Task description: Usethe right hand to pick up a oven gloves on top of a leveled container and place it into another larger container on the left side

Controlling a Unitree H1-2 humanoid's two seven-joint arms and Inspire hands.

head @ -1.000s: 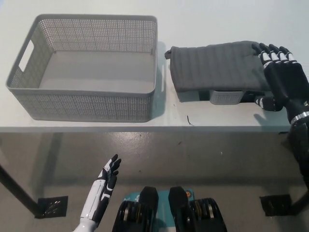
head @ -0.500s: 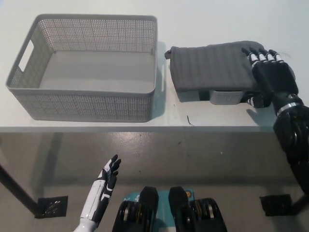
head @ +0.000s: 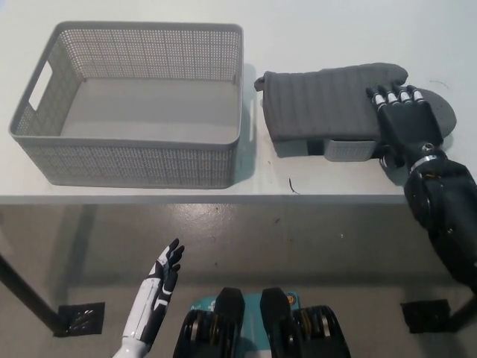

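The setting is a plain robot test area, such as a lab. A white bench (head: pixel 149 195) stands on a smooth grey concrete floor (head: pixel 313 246). A black foot plate (head: pixel 78 319) of the bench frame rests on the floor. The furnishings are utilitarian, without any household decoration.

There is one view only, from the head, looking steeply down over the near edge of the white table (head: pixel 358 26) (so no second view shares any of it). The tabletop fills the upper half of the picture, its far side running out of frame. Below the edge lies the grey floor (head: pixel 313 246), farther off.
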